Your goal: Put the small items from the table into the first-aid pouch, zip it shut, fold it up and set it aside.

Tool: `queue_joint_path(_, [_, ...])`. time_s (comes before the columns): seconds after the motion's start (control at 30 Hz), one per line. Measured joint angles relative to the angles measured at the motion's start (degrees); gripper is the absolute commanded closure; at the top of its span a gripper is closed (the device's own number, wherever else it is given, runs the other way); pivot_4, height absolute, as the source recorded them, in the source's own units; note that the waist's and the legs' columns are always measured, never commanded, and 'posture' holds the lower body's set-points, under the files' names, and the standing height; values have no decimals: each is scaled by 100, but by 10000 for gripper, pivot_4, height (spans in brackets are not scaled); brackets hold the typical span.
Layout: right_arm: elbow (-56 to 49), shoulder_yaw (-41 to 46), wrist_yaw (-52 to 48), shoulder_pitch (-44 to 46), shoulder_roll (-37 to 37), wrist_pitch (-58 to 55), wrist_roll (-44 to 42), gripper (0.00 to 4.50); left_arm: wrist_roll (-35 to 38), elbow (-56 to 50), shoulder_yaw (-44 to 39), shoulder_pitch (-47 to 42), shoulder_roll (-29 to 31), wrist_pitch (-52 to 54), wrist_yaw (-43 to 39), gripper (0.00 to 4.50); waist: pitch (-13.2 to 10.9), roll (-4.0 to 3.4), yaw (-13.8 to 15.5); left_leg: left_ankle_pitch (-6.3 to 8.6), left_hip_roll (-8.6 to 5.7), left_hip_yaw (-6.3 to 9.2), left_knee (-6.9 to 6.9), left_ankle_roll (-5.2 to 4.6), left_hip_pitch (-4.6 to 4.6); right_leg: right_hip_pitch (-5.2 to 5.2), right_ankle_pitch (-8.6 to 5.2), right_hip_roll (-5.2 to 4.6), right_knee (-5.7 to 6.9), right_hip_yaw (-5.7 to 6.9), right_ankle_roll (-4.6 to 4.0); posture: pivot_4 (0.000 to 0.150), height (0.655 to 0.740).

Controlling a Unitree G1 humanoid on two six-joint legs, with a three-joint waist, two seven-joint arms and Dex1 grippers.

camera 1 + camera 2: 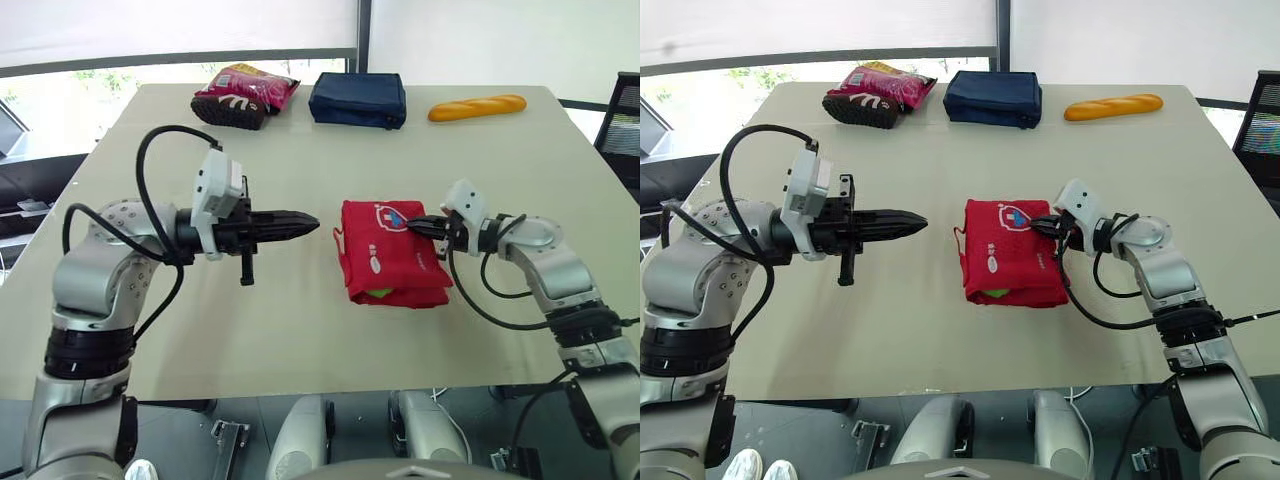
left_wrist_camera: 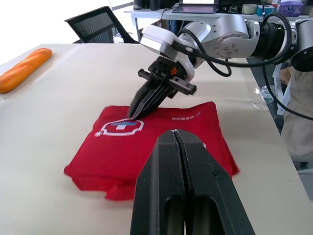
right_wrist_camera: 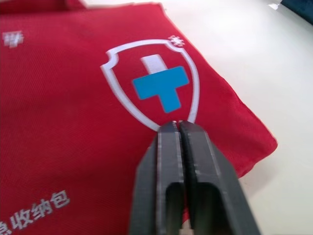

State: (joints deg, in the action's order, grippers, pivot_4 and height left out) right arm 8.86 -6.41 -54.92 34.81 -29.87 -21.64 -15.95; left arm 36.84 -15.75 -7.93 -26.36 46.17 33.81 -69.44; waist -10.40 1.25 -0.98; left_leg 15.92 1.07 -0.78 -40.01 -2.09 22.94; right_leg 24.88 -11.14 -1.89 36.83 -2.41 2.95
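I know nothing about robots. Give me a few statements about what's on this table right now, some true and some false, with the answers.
1. The right tool is at the red first-aid pouch, beside its shield logo. True.
2. The left tool holds the pouch. False: it holds nothing and is off to the pouch's left, apart from it.
3. A bread loaf lies at the far edge of the table. True.
4. The navy bag sits on top of the red pouch. False: it lies at the far edge, between the snack packet and the loaf.
5. Both tools are wide open. False: both are shut.
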Motion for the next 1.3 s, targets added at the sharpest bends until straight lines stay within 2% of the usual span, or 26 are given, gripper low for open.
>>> queue_joint_path(0.03, [-53,93,-41,-13,-19,-140,-130,21269,47,-17,-44,26,38,35,19,45000,-1,1,1,0,0,0,0,0,1,0,0,0,0,2,0,1500,7134])
queue_joint_path(0.2, [-470,550,-266,-303,-388,-1068,-799,195,288,-181,-296,228,297,224,80,45000,-3,-1,18,1,-3,0,4,0,6,1,0,-5,-7,2,-1,1500,7134])
queue_joint_path(0.33, [-654,590,-322,-688,-573,-1711,-1013,195,575,-362,-523,358,494,379,57,45000,-3,-1,11,1,-2,-6,6,0,5,3,-1,-3,-8,2,0,1500,7134])
queue_joint_path(0.5, [-653,469,-97,-731,-403,-2213,-1045,195,724,-407,-570,383,650,457,52,45000,-6,-5,-16,0,2,-18,6,0,-5,3,-1,5,-4,-2,1,1500,7134])
queue_joint_path(0.53, [-651,464,-32,-726,-274,-2379,-1104,4126,727,-407,-570,391,679,456,51,45000,-6,-5,-18,0,6,-17,6,0,-5,3,-1,9,-4,-2,0,1500,7134])
queue_joint_path(0.6, [-652,463,34,-710,-192,-2604,-1197,7580,727,-405,-570,391,700,455,51,45000,-6,-5,-18,0,7,-17,7,0,-5,3,-1,9,-4,-2,0,1500,7134])
queue_joint_path(0.63, [-656,464,55,-684,-137,-2814,-1277,14546,727,-403,-569,390,718,454,52,45000,-6,-5,-19,0,8,-18,7,0,-5,3,-1,9,-4,-3,0,1500,7134])
queue_joint_path(0.67, [-656,464,55,-684,-136,-2820,-1280,16365,727,-403,-569,390,719,454,52,45000,-6,-5,-20,0,8,-18,7,0,-5,3,-1,9,-4,-3,0,1500,7134])
queue_joint_path(0.73, [-752,463,83,-684,-129,-3065,-1385,27385,727,-400,-569,389,720,452,73,45000,-6,-5,-18,0,9,-19,7,0,-5,3,-1,8,-4,-3,0,1500,7134])
queue_joint_path(0.87, [-836,607,240,-684,-68,-3340,-1581,44692,731,-399,-569,388,720,449,108,45000,-6,-5,-20,0,10,-20,7,0,-7,3,-1,9,-4,-4,0,1500,7134])
queue_joint_path(1.1, [-603,1318,949,-668,309,-3566,-1918,44692,741,-400,-562,287,638,408,247,45000,-6,-5,5,0,5,-21,7,1,-2,4,0,7,-4,-6,1,1500,7134])
queue_joint_path(1.23, [-24,2236,1572,-424,268,-3326,-1997,44692,840,-401,-557,158,570,448,397,45000,-8,-6,21,0,-7,-20,7,0,6,5,0,-4,-9,-7,2,1500,7134])
queue_joint_path(1.3, [125,2474,1739,-373,196,-3211,-1999,45000,842,-396,-553,135,566,460,456,38687,-8,-6,9,1,-8,-19,14,0,5,5,0,-3,-9,-7,1,1500,7134])
